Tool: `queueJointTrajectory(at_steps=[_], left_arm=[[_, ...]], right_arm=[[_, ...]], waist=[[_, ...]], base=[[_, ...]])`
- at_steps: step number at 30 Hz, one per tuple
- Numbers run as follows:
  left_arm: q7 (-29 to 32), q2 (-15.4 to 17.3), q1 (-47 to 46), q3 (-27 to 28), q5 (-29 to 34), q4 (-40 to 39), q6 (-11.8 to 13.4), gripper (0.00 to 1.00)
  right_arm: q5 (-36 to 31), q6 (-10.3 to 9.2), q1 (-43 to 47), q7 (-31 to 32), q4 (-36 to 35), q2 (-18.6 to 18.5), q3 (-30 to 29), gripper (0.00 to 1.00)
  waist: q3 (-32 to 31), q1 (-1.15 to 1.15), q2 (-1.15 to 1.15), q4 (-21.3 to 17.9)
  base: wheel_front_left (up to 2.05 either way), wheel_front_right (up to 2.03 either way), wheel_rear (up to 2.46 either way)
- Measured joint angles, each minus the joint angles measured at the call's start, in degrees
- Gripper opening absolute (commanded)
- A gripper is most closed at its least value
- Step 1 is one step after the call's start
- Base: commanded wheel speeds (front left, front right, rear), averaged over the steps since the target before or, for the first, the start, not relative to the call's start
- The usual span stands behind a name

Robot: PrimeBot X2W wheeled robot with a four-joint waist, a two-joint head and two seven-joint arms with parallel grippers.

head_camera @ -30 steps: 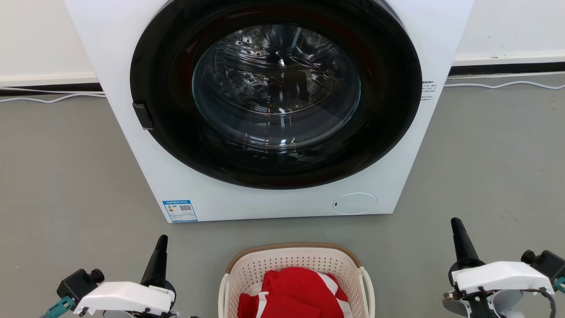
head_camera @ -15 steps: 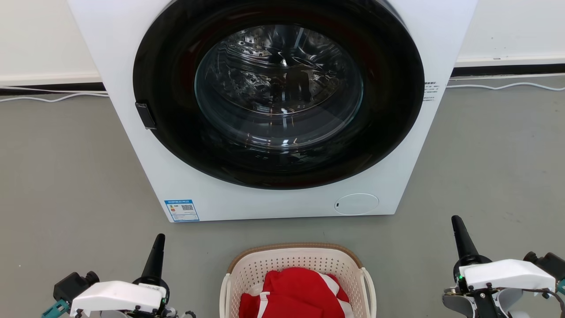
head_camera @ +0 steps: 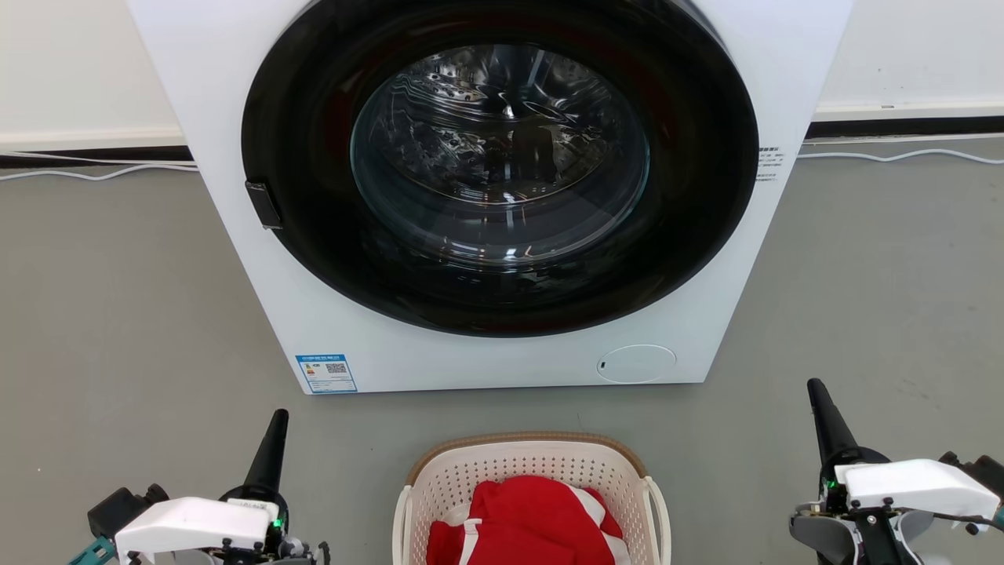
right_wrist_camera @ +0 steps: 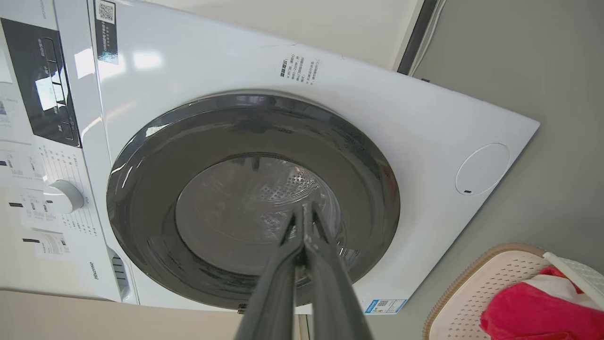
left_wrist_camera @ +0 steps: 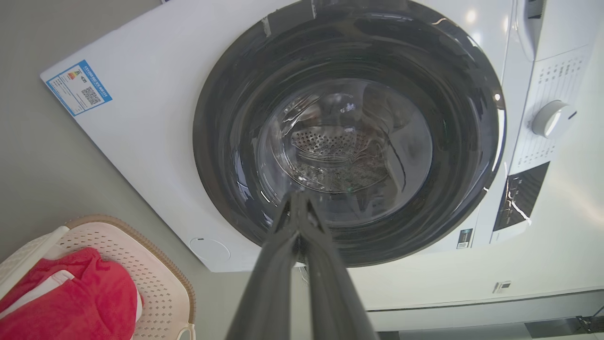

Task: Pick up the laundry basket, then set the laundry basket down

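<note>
A cream-white perforated plastic laundry basket with a brown woven-look rim (head_camera: 459, 479) stands on the grey floor (head_camera: 118, 314) just in front of a white front-loading washing machine (head_camera: 471, 362), apart from it, with a red and white garment (head_camera: 533, 518) heaped inside. The head view takes in both hands at once. The left hand (head_camera: 277, 424) is low on the basket's left and the right hand (head_camera: 820, 399) low on its right, so the basket lies between them and well apart from each. Each hand's two dark fingers are pressed together on nothing and point toward the washer. The wrist views add the washer's upper front, with a round white dial (left_wrist_camera: 549, 118) and a dark display panel (left_wrist_camera: 519, 198), and look through the round glass door (head_camera: 502, 157) into the perforated drum. The basket's mouth faces up, its far curved side is toward the washer, and its white loop handles (head_camera: 657, 510) sit on its left and right sides. The bottom edge cuts off its near part, so its long axis cannot be told.
</note>
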Motion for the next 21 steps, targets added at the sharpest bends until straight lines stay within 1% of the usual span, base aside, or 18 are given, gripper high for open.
queueJointTrajectory(at_steps=[21], left_arm=[[3.7,-0.8,0.0,2.0,-12.0,-1.1,0.0,0.00]], right_arm=[[12.6,0.00,0.0,3.4,-1.6,0.3,-1.8,0.00]], waist=[[-0.1,0.00,0.00,0.6]], base=[[0.00,0.00,0.00]])
